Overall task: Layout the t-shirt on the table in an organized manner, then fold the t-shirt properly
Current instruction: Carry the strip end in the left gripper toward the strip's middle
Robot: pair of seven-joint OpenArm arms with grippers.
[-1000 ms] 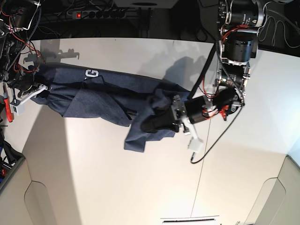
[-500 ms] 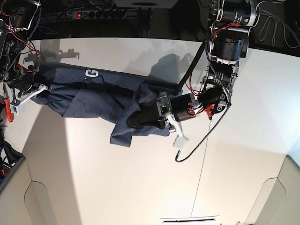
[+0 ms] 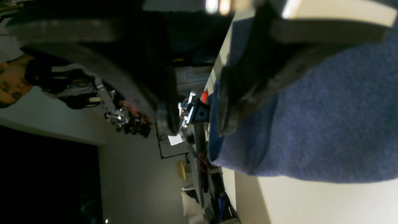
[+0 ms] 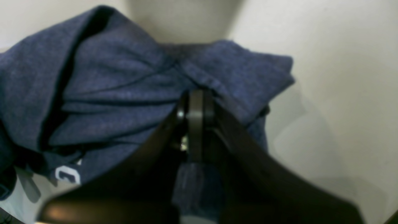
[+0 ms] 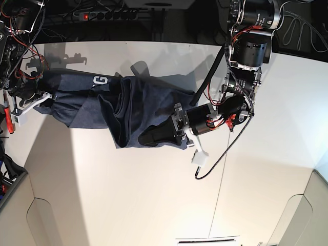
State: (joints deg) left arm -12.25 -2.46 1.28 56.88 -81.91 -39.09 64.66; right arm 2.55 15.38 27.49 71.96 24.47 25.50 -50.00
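The navy t-shirt (image 5: 128,105) lies bunched and creased across the far half of the white table (image 5: 154,195), a white letter (image 5: 100,80) showing near its left end. My left gripper (image 5: 146,137) lies low over the shirt's near edge. In the left wrist view its jaws (image 3: 192,124) stand apart with only background between them, one finger resting on the blue cloth (image 3: 326,124). My right gripper (image 5: 45,97) sits at the shirt's left end. The right wrist view shows it (image 4: 196,99) shut on a fold of the cloth (image 4: 118,93).
A thin dark seam (image 5: 218,195) runs down the table in front of the left arm. A power strip (image 5: 102,15) and cables lie behind the far edge. A red-handled tool (image 5: 7,115) sits at the left edge. Grey panels stand at both near corners.
My left gripper moved only a little, and its jaws opened. The right gripper stayed put, shut on the cloth.
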